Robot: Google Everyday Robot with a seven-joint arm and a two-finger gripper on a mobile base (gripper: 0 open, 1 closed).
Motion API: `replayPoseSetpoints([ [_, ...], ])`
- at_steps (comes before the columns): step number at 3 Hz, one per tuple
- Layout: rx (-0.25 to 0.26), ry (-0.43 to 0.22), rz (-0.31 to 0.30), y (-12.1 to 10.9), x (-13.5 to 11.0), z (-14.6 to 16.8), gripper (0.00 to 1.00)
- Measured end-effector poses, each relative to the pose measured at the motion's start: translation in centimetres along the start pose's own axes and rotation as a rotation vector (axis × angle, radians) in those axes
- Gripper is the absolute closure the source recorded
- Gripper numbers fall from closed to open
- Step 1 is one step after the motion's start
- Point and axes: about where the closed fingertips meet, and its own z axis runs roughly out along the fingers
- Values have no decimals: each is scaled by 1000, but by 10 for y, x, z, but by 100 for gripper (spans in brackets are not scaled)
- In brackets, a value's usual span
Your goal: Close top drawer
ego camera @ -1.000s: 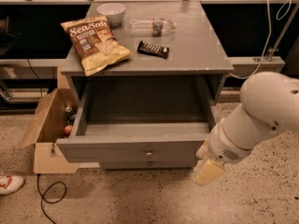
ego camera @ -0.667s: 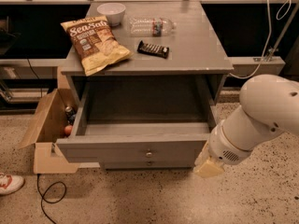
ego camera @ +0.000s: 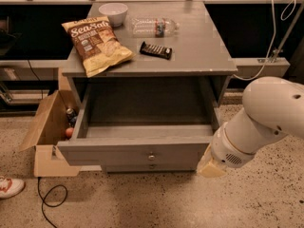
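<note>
Cardboard box [ego camera: 45, 137] on floor, far left. Chip bag [ego camera: 97, 44] lying on grey table [ego camera: 204, 46]. Beneath tabletop, top drawer [ego camera: 118, 153] pulled wide open. My claw [ego camera: 211, 167] low, just beside drawer front's right end; whether apart or together, cannot tell.

A lab-like test space: speckled floor [ego camera: 142, 203], loose cable [ego camera: 47, 201], cardboard box [ego camera: 45, 127], snack-strewn cabinet [ego camera: 199, 56], the gripper [ego camera: 210, 167] low beside it.

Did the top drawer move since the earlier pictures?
No. The top drawer remains equally far out from the cabinet top; the gripper is by its right front corner.
</note>
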Motion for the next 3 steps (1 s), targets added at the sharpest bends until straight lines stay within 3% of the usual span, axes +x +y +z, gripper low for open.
replayPoseSetpoints([
  [1,23,-41,-73,-15,-1,14,100],
  [2,61,-111,-188,-44,-5,37,100],
  [3,108,-179,-259,-70,-7,57,100],
])
